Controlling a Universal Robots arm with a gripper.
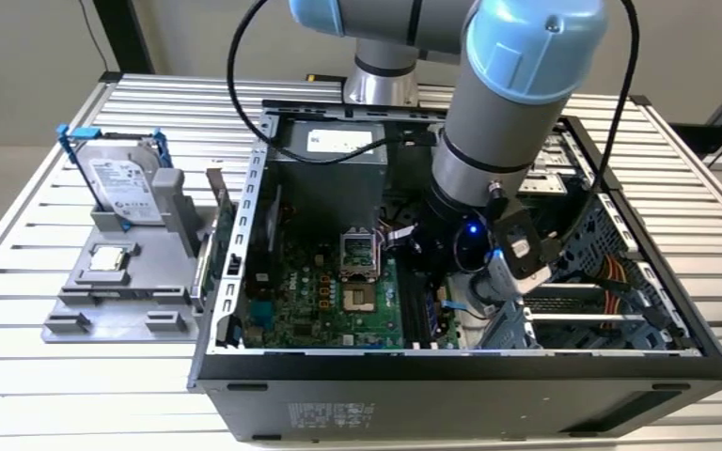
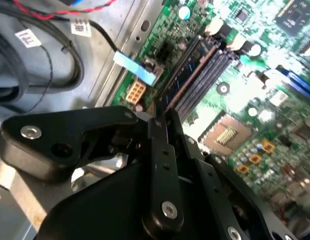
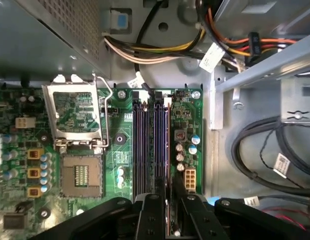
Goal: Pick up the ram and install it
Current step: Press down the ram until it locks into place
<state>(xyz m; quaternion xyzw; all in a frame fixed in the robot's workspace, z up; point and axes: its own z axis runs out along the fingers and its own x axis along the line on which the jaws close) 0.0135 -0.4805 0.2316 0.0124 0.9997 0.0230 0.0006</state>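
The ram (image 2: 192, 77) is a thin stick seen edge-on, running along the outermost of the long black memory slots (image 3: 144, 145) on the green motherboard (image 1: 323, 301). In both wrist views my gripper (image 3: 169, 200) is shut on the near end of the ram (image 3: 168, 165), a black finger on each side. The stick lies in line with its slot; how deep it sits cannot be told. In the second wrist view the gripper (image 2: 160, 122) meets the stick just before the slots. In the exterior view the arm (image 1: 487, 188) reaches down into the open computer case (image 1: 462, 376).
An open processor socket (image 3: 80, 175) with its lid raised lies beside the slots. Cable bundles (image 3: 160, 47) and a metal drive cage (image 3: 255, 65) crowd the other side. Outside the case at the exterior view's left, a grey fixture (image 1: 72, 324) holds a hard drive (image 1: 123, 188) and a small silver chip (image 1: 110, 258).
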